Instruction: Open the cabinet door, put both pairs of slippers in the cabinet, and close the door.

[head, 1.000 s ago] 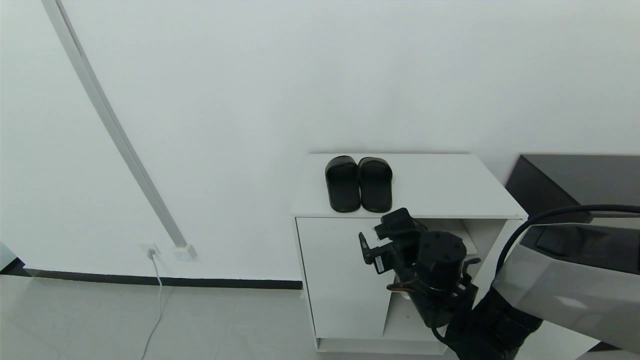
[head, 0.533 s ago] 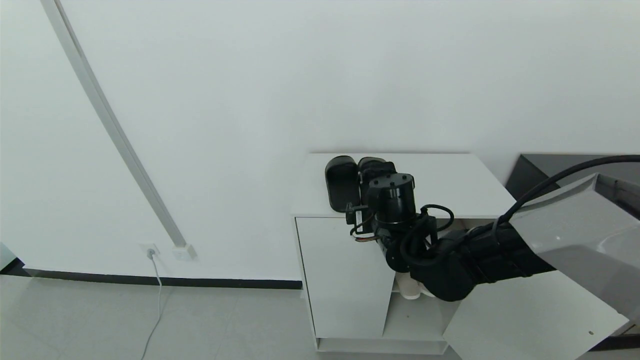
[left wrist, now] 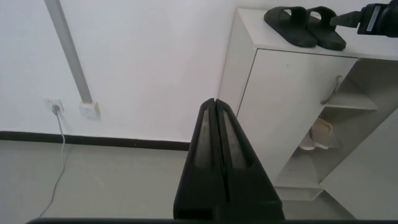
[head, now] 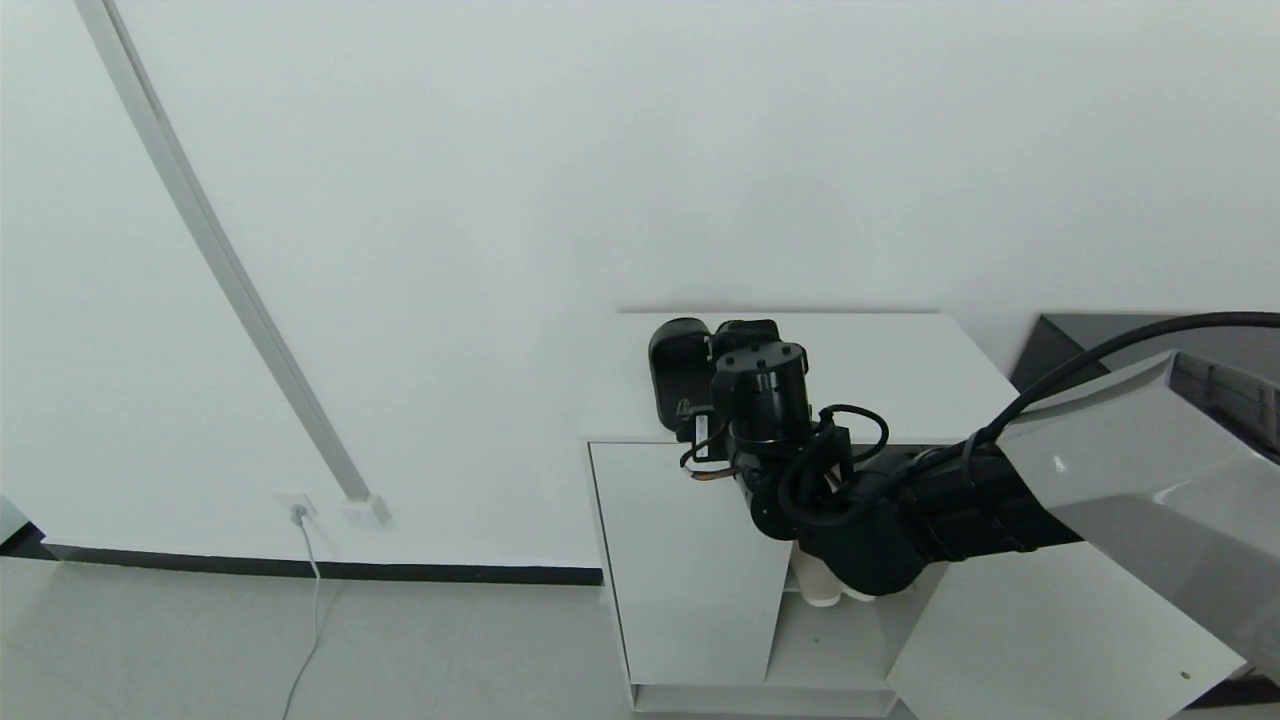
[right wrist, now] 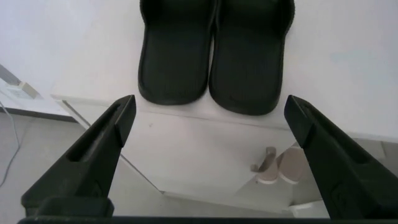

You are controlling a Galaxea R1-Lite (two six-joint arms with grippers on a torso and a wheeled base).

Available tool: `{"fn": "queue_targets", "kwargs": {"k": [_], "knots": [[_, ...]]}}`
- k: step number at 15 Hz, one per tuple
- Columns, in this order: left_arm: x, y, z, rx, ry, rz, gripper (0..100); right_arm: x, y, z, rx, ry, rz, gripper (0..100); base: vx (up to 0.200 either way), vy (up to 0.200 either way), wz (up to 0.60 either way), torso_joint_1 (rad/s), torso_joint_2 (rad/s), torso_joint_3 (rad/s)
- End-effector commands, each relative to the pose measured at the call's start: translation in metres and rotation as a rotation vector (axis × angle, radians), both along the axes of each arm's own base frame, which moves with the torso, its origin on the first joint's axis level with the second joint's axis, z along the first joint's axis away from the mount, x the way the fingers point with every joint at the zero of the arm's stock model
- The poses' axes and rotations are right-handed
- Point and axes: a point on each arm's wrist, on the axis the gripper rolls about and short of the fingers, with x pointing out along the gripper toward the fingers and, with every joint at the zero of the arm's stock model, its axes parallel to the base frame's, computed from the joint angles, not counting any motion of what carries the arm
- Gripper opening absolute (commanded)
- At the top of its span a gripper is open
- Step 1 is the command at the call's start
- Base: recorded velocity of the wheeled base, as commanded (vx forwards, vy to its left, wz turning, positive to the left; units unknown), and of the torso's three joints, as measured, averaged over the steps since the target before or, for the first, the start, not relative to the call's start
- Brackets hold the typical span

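The left gripper (left wrist: 214,102) hangs well apart from the cabinet (head: 900,370), out over the floor, its fingers pressed together on nothing. The cabinet's left door (head: 690,560) is shut flat.

On the left part of the cabinet top lie the black slippers (right wrist: 211,56), side by side and touching, near the front edge. The right gripper (right wrist: 209,104) hovers just in front of them with its fingers spread wide, one to each side of the pair and touching neither.

Below, in the open right half, a pair of pale slippers (left wrist: 317,135) stands propped on a shelf. Farther right, the right door (head: 1050,640) is swung fully out.

As I judge it, the opening is done and one pair is stowed, so the task is about halfway. Left to do: close on the black pair, lift it, carry it down into the open compartment, release, then swing the right door shut. The step in hand looks like the approach for that second grasp, not yet made.
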Motion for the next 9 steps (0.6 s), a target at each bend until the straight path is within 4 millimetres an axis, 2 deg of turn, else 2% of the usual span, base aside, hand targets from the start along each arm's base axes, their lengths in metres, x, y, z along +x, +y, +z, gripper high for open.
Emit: {"fn": "queue_targets", "kwargs": {"k": [1,4,9], "knots": [[0.000,0.000,0.000,0.000,0.000,0.001,0,0.002,0.001,-0.005,-0.006,0.006,-0.001,100,0.200,0.000,0.00,-0.002,0.00,-0.002],[0.000,0.000,0.000,0.000,0.002,0.001,0,0.005,0.004,-0.016,-0.019,0.022,-0.001,100,0.200,0.000,0.00,0.014,0.00,-0.002],[0.000,0.000,0.000,-0.003,0.000,0.002,0,0.020,0.010,-0.029,-0.023,0.021,-0.016,100,0.200,0.000,0.00,0.000,0.00,0.000]]}}
